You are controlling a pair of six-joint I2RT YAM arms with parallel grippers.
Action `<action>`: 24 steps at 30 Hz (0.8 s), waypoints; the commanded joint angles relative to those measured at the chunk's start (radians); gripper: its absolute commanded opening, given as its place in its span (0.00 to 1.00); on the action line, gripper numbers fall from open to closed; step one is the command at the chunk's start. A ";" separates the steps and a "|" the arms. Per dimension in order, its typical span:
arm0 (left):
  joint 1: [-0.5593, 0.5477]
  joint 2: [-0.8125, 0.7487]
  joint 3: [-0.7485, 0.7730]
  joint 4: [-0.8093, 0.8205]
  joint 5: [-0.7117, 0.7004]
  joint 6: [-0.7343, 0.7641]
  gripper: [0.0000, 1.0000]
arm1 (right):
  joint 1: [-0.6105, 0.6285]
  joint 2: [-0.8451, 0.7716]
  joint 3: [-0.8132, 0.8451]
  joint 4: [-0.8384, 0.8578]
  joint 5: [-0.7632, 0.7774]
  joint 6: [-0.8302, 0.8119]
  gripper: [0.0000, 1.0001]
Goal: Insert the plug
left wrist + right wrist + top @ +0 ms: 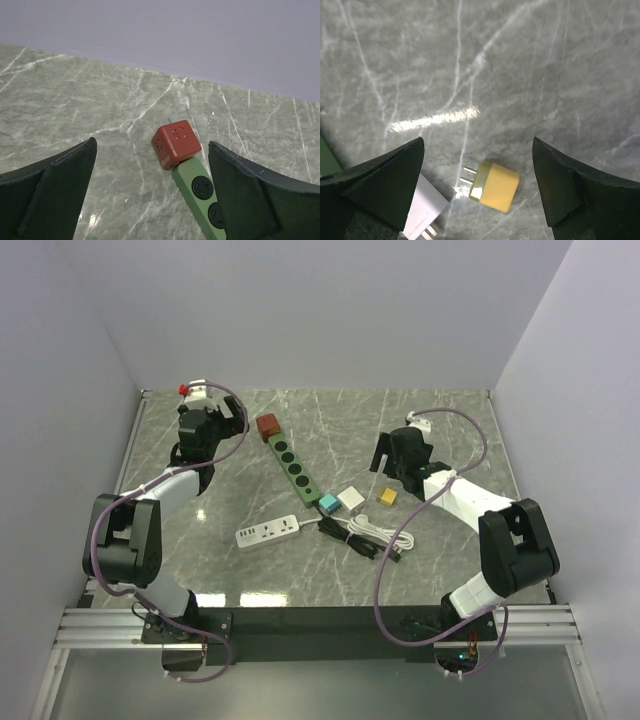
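Both jaws stood wide and empty, left gripper [151, 145] near the strip [200, 192], right gripper [477, 150] over the plug [495, 186] lying on the table [545, 60]: likely light, rigid, best pinched across its body.

left hand [152, 145]: fingers spread wide, nothing in them
right hand [477, 142]: same deal, wide open, empty, pointing down
left arm [160, 490], right arm [470, 505]: both reaching forward
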 commanded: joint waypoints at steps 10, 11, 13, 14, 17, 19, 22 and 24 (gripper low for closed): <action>-0.011 -0.037 0.012 0.039 -0.010 0.019 0.99 | -0.001 0.006 -0.021 -0.121 -0.055 0.123 0.87; -0.011 -0.036 0.015 0.037 -0.010 0.019 0.99 | 0.001 0.006 -0.026 -0.121 -0.063 0.126 0.86; -0.011 -0.034 0.015 0.037 -0.010 0.018 0.99 | 0.001 0.015 -0.033 -0.123 -0.072 0.137 0.82; -0.013 -0.034 0.014 0.040 -0.008 0.018 0.99 | -0.001 0.018 -0.038 -0.123 -0.074 0.139 0.82; -0.013 -0.034 0.008 0.047 0.001 0.015 0.99 | -0.001 0.035 -0.044 -0.124 -0.074 0.143 0.78; -0.013 -0.032 0.008 0.047 0.003 0.016 0.99 | -0.001 0.053 -0.044 -0.133 -0.075 0.151 0.77; -0.013 -0.032 0.006 0.054 0.003 0.018 0.99 | 0.001 0.070 -0.043 -0.141 -0.077 0.160 0.77; -0.014 -0.031 0.003 0.057 0.003 0.019 0.99 | -0.001 0.072 -0.046 -0.138 -0.075 0.171 0.76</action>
